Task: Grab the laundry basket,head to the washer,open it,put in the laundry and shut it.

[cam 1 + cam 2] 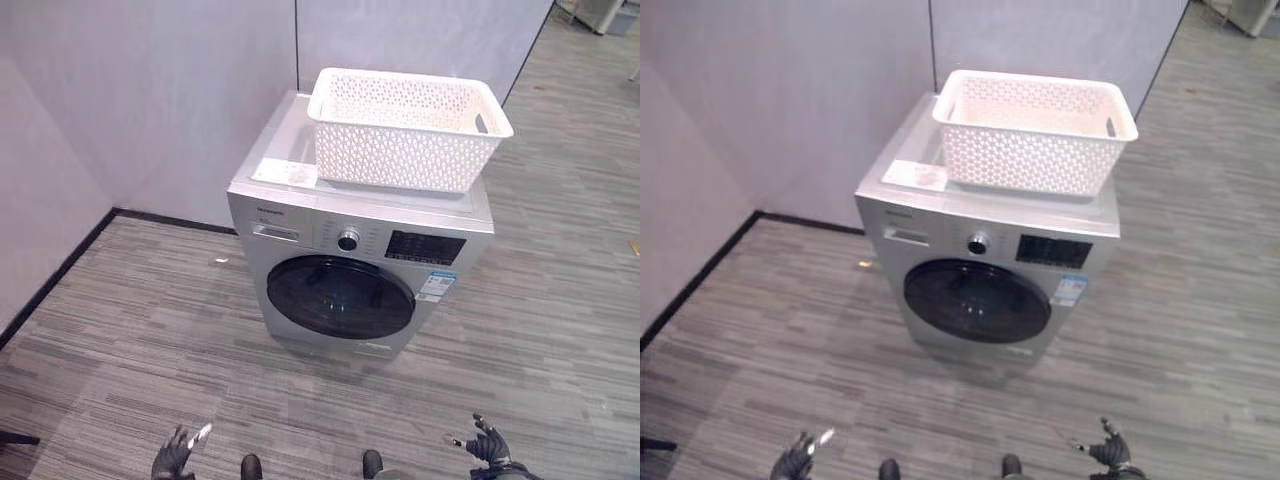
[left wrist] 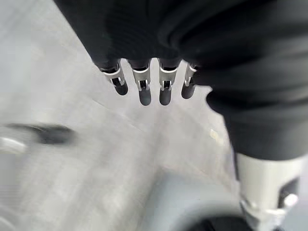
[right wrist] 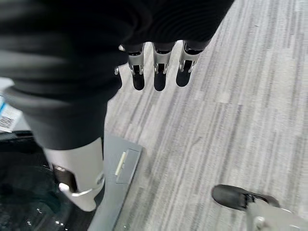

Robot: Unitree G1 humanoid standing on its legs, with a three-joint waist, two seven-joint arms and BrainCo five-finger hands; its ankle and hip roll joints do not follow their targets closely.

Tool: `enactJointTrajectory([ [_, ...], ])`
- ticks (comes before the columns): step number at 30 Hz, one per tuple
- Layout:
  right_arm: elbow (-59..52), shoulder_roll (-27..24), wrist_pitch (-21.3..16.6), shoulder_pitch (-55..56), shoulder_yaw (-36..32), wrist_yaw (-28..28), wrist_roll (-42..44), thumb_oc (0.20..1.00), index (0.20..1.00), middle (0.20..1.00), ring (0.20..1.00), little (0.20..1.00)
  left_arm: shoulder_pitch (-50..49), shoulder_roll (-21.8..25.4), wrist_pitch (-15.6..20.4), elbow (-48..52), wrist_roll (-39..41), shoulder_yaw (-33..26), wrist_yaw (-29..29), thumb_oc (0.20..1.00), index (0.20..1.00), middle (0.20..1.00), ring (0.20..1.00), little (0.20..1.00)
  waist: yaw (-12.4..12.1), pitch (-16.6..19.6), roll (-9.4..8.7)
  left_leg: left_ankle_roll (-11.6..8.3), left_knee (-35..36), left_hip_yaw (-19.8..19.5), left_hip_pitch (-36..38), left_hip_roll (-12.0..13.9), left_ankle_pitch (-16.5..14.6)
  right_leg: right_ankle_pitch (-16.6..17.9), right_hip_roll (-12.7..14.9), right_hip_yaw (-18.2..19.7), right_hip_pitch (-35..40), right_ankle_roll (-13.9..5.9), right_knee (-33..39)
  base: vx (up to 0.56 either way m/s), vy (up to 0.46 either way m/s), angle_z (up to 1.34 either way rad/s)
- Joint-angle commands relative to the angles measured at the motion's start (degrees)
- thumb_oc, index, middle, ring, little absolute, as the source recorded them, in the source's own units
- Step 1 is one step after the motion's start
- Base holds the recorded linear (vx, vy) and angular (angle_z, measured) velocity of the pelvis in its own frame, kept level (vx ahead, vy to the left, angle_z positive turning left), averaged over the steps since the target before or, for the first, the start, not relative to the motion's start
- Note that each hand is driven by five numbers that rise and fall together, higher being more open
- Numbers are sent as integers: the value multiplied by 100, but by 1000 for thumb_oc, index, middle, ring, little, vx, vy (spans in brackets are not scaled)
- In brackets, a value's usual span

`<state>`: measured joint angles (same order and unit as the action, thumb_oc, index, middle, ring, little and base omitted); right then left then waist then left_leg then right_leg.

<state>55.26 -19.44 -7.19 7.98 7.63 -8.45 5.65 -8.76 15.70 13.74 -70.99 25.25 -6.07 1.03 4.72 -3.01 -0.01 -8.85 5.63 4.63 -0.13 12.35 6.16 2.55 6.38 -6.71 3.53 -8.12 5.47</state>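
A white lattice laundry basket (image 1: pixel 408 128) stands on top of the silver front-loading washer (image 1: pixel 300 195), toward its right side. The washer's round dark door (image 1: pixel 340 296) is closed. I cannot see inside the basket enough to tell what it holds. My left hand (image 1: pixel 173 457) hangs low at the bottom left, well in front of the washer, fingers straight and holding nothing. My right hand (image 1: pixel 487 443) hangs at the bottom right, likewise open and empty. In the wrist views the left hand's fingers (image 2: pixel 143 88) and the right hand's fingers (image 3: pixel 159 72) point out straight.
The washer stands against grey partition walls (image 1: pixel 150 90) that form a corner at the left. Grey wood-pattern floor (image 1: pixel 130 330) stretches in front and to the right. A white paper (image 1: pixel 285 172) lies on the washer's top left.
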Motion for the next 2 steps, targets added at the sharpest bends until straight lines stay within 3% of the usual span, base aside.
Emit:
enactJointTrajectory([
  [1,-110,129,-12,-154,24,53,-381,1000,1000,1000,1000,1000,323,330,138,96,-253,-316,-249,1000,1000,1000,1000,1000,-200,-166,-357,-28,-647,-295,428,337,-1103,-124,845,-149,-252,-444,-209,19,26,18],
  [2,-56,170,8,-144,118,63,-435,1000,1000,1000,1000,1000,297,323,154,74,-146,-432,-297,1000,1000,1000,1000,1000,-241,-138,-379,-24,-627,-324,436,321,-1092,-117,862,-198,-201,-440,-201,12,28,21],
])
